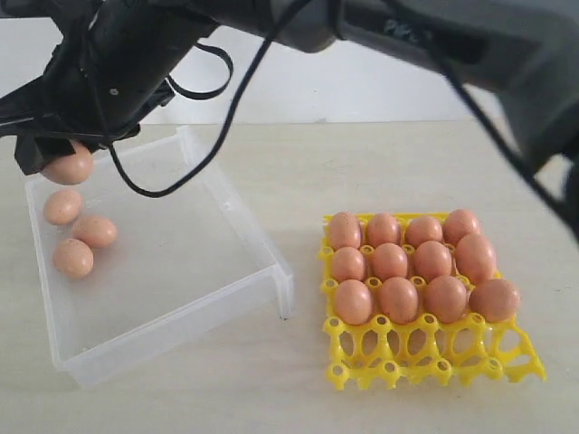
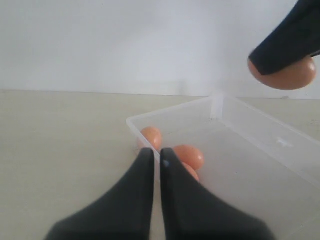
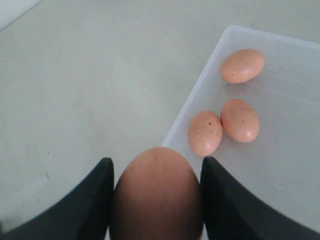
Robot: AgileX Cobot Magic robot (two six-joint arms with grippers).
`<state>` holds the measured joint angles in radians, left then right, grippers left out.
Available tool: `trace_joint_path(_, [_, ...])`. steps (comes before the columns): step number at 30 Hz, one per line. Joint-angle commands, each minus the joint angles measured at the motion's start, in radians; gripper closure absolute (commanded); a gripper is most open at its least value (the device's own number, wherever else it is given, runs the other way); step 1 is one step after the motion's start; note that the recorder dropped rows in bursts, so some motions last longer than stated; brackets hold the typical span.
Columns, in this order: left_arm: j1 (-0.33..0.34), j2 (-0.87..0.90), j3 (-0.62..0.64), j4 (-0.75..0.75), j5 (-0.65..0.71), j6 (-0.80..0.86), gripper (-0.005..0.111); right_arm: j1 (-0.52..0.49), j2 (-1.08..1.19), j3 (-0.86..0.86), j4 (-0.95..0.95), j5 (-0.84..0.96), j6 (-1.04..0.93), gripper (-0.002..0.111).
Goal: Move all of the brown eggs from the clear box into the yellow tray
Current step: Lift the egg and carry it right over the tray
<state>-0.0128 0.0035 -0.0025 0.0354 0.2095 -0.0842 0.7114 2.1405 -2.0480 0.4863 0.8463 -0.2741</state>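
Note:
My right gripper (image 1: 60, 161) reaches across to the far left and hangs above the clear box (image 1: 237, 210), shut on a brown egg (image 1: 74, 170). The right wrist view shows that egg (image 3: 157, 195) clamped between both fingers. Three more brown eggs (image 1: 62, 206) (image 1: 95, 231) (image 1: 73, 258) lie in the box's left part. The yellow tray (image 1: 425, 358) at the right holds several eggs (image 1: 391, 260) in its three back rows; its front row is bare. My left gripper (image 2: 154, 158) is shut and empty, raised beside the box (image 2: 280, 141), out of the exterior view.
The right arm's black body and its cable (image 1: 226, 108) span the top of the exterior view above the box. A white wall (image 1: 298, 86) backs the pale table (image 1: 298, 380).

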Motion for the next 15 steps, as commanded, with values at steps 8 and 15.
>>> trace_joint_path(8, [0.002,-0.003,0.003,0.001,-0.002,-0.002,0.103,0.012,-0.655,1.045,0.198,-0.853,-0.376,0.109])
trace_joint_path(15, [0.002,-0.003,0.003,0.001,-0.002,-0.002,0.103,-0.080,-0.884,1.278,0.241,-1.008,-0.207,0.109])
